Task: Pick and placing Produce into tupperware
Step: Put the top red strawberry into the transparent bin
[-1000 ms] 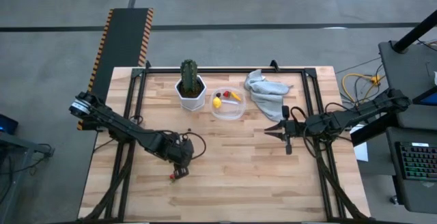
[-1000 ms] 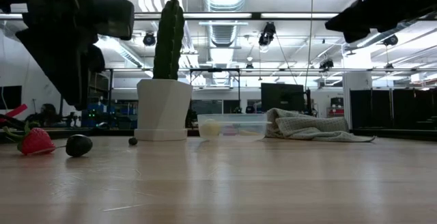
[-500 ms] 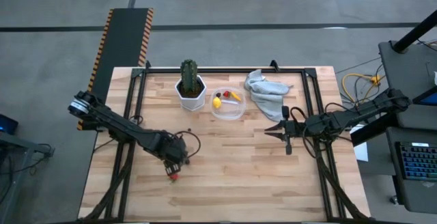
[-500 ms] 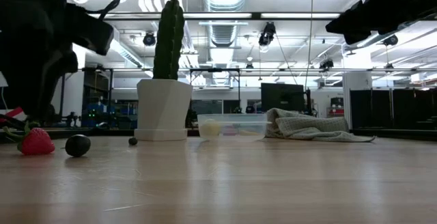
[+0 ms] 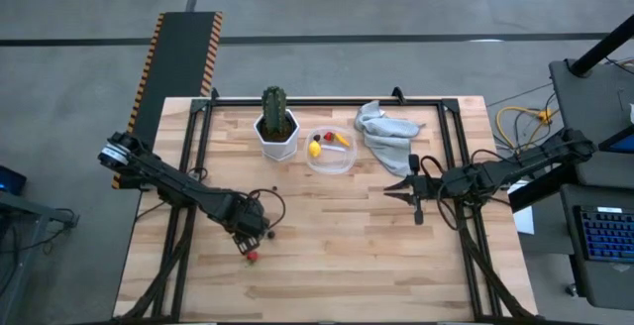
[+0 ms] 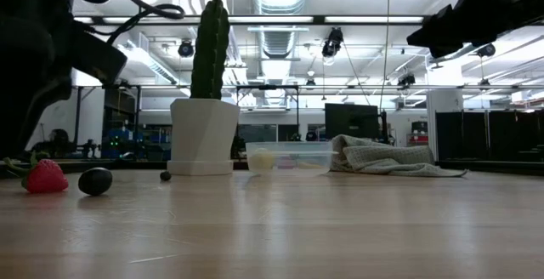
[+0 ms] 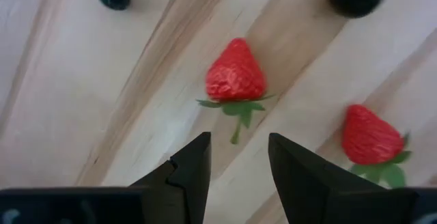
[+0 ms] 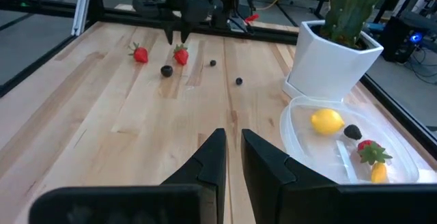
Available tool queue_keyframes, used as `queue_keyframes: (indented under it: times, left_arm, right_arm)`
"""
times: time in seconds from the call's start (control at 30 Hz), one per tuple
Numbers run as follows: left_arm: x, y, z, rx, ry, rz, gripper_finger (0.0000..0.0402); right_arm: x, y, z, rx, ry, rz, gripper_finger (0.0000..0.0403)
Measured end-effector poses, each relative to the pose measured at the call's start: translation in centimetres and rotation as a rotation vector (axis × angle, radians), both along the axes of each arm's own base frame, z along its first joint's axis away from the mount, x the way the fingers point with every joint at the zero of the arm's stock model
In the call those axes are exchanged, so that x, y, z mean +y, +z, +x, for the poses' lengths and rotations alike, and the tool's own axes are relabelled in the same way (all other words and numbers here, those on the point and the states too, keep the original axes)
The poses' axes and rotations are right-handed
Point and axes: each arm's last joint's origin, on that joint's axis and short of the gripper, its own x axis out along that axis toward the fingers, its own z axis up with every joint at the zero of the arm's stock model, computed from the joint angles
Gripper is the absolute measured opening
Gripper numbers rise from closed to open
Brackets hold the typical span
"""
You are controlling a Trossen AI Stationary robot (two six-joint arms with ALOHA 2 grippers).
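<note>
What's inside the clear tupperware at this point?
The tupperware holds a yellow lemon, a dark berry, a strawberry and a yellow-orange stick. The stick's far end runs out of view; nothing else shows inside.

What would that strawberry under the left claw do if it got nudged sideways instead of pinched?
The strawberry lies on its side on the table, and its cone shape suggests it would swivel or wobble, not roll straight. It looks small and probably light, so it may skid. The open left claw is above its stem.
</note>
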Motion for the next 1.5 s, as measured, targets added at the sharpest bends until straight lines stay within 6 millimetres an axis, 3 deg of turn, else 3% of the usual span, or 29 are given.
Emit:
queue_keyframes:
  times: [1.5]
  left_arm:
    - [0.3,-1.9,-0.5,-0.04,-0.031,0.022,0.0131]
  right_arm:
    - [0.0,0.0,0.0,-0.001,-0.002,0.008,0.0038]
